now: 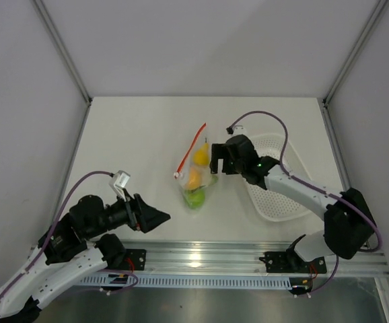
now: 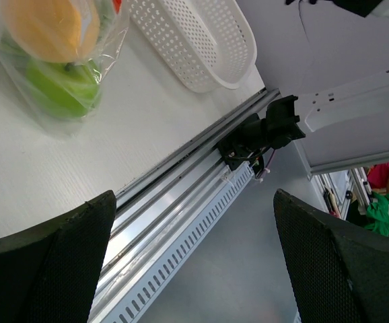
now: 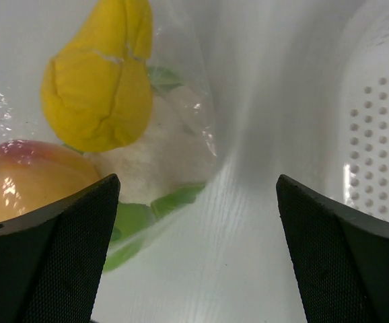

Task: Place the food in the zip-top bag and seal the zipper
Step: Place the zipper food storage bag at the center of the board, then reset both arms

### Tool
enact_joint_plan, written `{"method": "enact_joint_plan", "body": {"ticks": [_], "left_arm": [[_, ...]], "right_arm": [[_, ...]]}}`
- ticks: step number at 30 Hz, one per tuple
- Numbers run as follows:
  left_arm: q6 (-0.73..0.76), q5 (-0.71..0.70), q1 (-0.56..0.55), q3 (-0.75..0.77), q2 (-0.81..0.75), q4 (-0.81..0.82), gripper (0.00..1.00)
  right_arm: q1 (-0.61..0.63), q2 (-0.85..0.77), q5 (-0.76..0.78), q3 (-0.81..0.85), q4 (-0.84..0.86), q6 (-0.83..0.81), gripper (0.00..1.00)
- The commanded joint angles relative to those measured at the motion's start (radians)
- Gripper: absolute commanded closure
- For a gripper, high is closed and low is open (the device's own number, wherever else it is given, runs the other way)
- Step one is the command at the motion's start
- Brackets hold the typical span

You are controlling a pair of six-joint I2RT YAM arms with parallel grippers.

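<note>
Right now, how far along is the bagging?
Done: pear, orange fruit and apple sit inside the bag. In hand: nothing; right gripper is open beside the bag, left gripper open and away. Remaining: the zipper; I cannot tell whether it is sealed.

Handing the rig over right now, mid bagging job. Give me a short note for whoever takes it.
Left gripper: open, empty, apart from the bag on its near-left.
Right gripper: open, empty, close beside the bag's right.
Bag lies mid-table, basket to its right.
Done: pear, orange fruit and green piece are bagged; no food seen outside.
Left: seal the zipper; cannot tell whether it is closed.
</note>
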Motion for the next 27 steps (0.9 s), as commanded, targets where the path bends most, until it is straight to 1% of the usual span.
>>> {"method": "enact_joint_plan", "body": {"ticks": [1,2,3,4,5,6,9,10,11,13,17,19,23,24,25,26,27], "left_arm": [[-0.01,0.032,-0.002,0.012,-0.024,0.039,0.01],[-0.01,0.026,-0.002,0.016,-0.032,0.016,0.0],[-0.01,0.014,-0.002,0.021,-0.041,0.0,0.0],[-0.01,0.003,-0.002,0.033,-0.06,-0.016,0.01],[-0.01,-0.004,-0.002,0.042,-0.069,-0.032,0.0],[-0.011,-0.017,-0.004,0.052,-0.08,-0.059,0.01],[-0.019,-0.029,-0.002,0.059,-0.113,-0.102,0.01],[-0.022,-0.035,-0.002,0.059,-0.123,-0.112,0.01],[-0.03,-0.037,-0.002,0.064,-0.136,-0.119,0.0],[-0.037,-0.035,-0.002,0.066,-0.147,-0.133,0.01],[-0.042,-0.035,-0.002,0.061,-0.156,-0.147,0.01],[-0.042,-0.034,-0.002,0.056,-0.155,-0.142,0.01],[-0.045,-0.017,-0.002,0.03,-0.147,-0.1,0.0],[-0.047,-0.012,-0.004,0.015,-0.14,-0.09,0.01],[-0.048,-0.008,-0.004,0.009,-0.133,-0.08,0.0],[-0.051,-0.003,-0.002,0.003,-0.13,-0.069,0.01],[-0.053,0.011,-0.002,-0.014,-0.126,-0.044,0.0]], "right_arm": [[0.084,0.149,0.023,0.08,0.048,-0.017,0.01],[0.106,0.189,0.025,0.112,0.044,-0.02,0.01],[0.144,0.229,0.025,0.177,0.041,-0.02,0.01],[0.161,0.266,0.02,0.211,0.041,-0.017,0.01],[0.179,0.336,0.019,0.245,0.041,-0.014,0.01],[0.198,0.37,0.016,0.315,0.041,-0.01,0.01],[0.251,0.516,-0.009,0.437,0.029,0.003,0.01],[0.264,0.551,-0.007,0.527,-0.004,0.002,0.01],[0.285,0.611,0.032,0.573,-0.034,0.003,0.01],[0.307,0.64,0.075,0.649,-0.089,0.002,0.01],[0.307,0.602,0.134,0.635,-0.107,0.013,0.01],[0.307,0.544,0.177,0.606,-0.121,0.003,0.01],[0.295,0.388,0.206,0.458,-0.1,0.0,0.01],[0.293,0.351,0.207,0.383,-0.094,0.008,0.01],[0.292,0.276,0.214,0.347,-0.083,0.017,0.01],[0.292,0.242,0.22,0.312,-0.081,0.026,0.0],[0.29,0.207,0.23,0.242,-0.081,0.042,0.01]]}}
